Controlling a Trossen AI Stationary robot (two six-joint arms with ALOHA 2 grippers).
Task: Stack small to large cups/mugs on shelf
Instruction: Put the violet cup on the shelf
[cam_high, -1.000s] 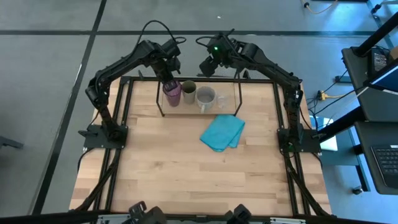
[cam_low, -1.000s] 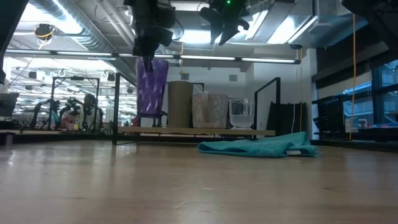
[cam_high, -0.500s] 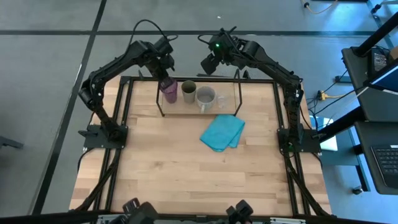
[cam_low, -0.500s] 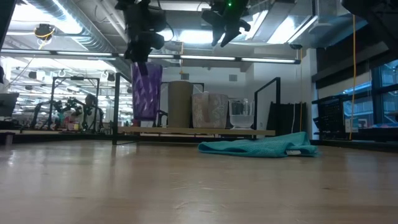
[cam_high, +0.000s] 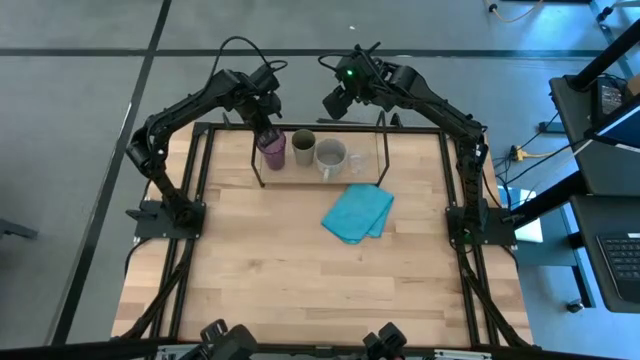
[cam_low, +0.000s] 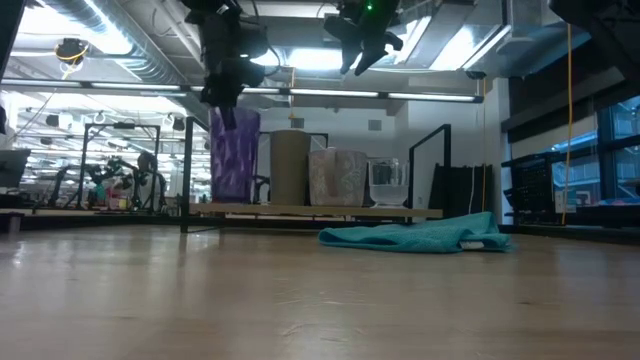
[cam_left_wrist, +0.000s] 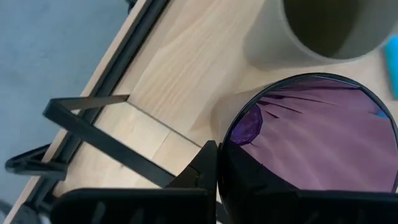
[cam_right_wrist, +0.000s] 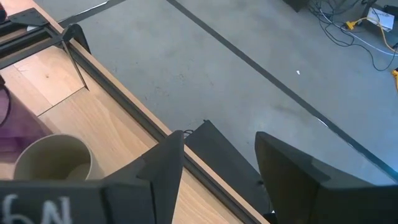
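Observation:
A purple tumbler (cam_high: 271, 152) stands upright at the left end of the black wire shelf (cam_high: 385, 150), and my left gripper (cam_high: 268, 133) is shut on it. Its bottom (cam_low: 234, 200) is at or just above the shelf's wooden base (cam_low: 300, 211). To its right an olive-green cup (cam_high: 303, 148), a grey handled mug (cam_high: 331, 157) and a small clear glass (cam_high: 357, 163) stand in a row on the base. My right gripper (cam_high: 335, 103) hangs open and empty high over the table's far edge, behind the shelf. My left gripper holds the purple tumbler by its rim (cam_left_wrist: 231, 138), on the side away from the olive-green cup (cam_left_wrist: 323, 25). It comes from above, pointing down. One finger (cam_left_wrist: 208, 165) lies against the outside of the wall; the other is hidden. The tumbler hangs upright below the fingers.
A folded turquoise cloth (cam_high: 358, 213) lies on the table just in front of the shelf's right half. The table's black frame (cam_high: 200, 150) runs along the left, right and far edges. The near half of the wooden table top (cam_high: 320, 290) is bare.
My left gripper has gone down and a little toward the table's left edge with the purple tumbler. The tumbler, slightly tilted and higher a second ago, now stands upright with its bottom close to the shelf's base. My right gripper has kept still.

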